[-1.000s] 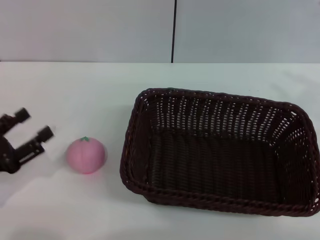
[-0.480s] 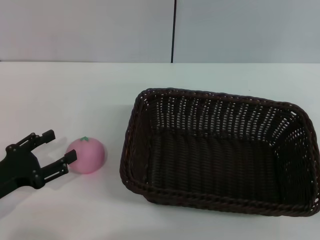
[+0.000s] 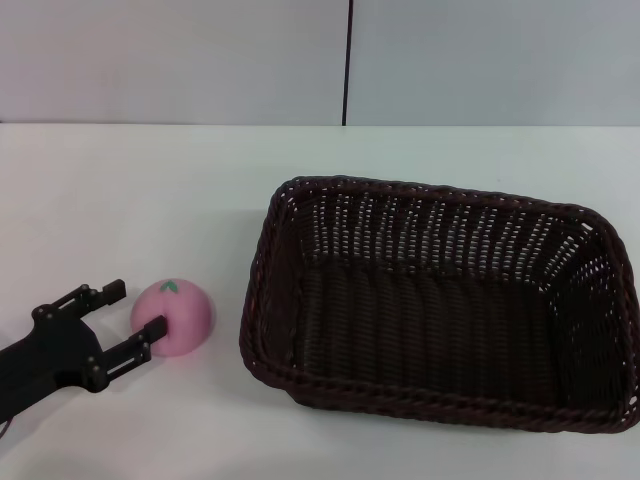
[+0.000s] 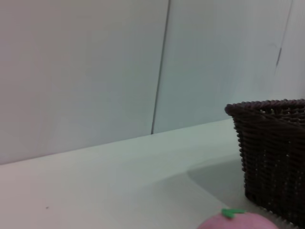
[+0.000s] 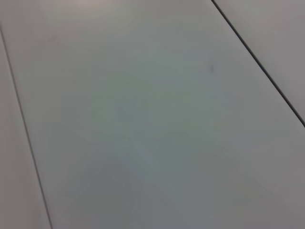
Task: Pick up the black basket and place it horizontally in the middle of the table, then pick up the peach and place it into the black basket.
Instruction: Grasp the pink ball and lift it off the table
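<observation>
Left hand (image 3: 133, 308), fingers spread wide, is just short of the peach (image 3: 172, 316) on the tabletop (image 3: 150, 200) beside the black basket (image 3: 440, 300); next probably needing to advance slightly, close and lift.

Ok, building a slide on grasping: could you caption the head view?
Open left gripper reaches for the peach on the white table, beside the empty black basket.

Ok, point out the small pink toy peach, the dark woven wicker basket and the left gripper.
small pink toy peach (image 3: 175, 317), head view, middle of its pink skin.
dark woven wicker basket (image 3: 436, 400), head view, near braided rim.
left gripper (image 3: 136, 310), head view, midway between its open fingertips.
</observation>
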{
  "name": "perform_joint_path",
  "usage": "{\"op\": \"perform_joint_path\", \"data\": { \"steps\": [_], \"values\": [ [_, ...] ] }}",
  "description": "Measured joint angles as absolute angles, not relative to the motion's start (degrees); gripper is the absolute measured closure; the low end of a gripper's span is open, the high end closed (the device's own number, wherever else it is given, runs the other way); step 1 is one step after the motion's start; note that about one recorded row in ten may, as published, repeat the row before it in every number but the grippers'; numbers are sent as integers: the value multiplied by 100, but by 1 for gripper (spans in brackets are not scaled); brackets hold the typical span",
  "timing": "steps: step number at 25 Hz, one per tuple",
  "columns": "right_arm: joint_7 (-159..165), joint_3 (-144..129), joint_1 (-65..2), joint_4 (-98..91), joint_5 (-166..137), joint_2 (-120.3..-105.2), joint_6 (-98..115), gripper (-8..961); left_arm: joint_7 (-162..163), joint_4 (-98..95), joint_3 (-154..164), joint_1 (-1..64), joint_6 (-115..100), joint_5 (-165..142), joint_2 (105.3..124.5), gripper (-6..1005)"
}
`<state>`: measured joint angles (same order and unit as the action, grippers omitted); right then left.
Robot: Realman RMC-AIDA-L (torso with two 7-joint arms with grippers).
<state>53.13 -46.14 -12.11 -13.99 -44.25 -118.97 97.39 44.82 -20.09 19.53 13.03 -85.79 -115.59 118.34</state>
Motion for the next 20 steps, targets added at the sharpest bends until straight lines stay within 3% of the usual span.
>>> {"op": "perform_joint_path", "data": {
  "steps": [9, 20],
  "values": [
    [5309, -4614, -1234, -1330, -4412, -11900, 9480, 439, 3830, -1858, 1967, 1244, -8781, -11555, 11838, 316],
    [5308, -4359, -1283, -1086, -4411, -11903, 9447, 439, 3753, -1781, 1851, 1280, -8897, -11461, 11833, 760]
  ]
}}
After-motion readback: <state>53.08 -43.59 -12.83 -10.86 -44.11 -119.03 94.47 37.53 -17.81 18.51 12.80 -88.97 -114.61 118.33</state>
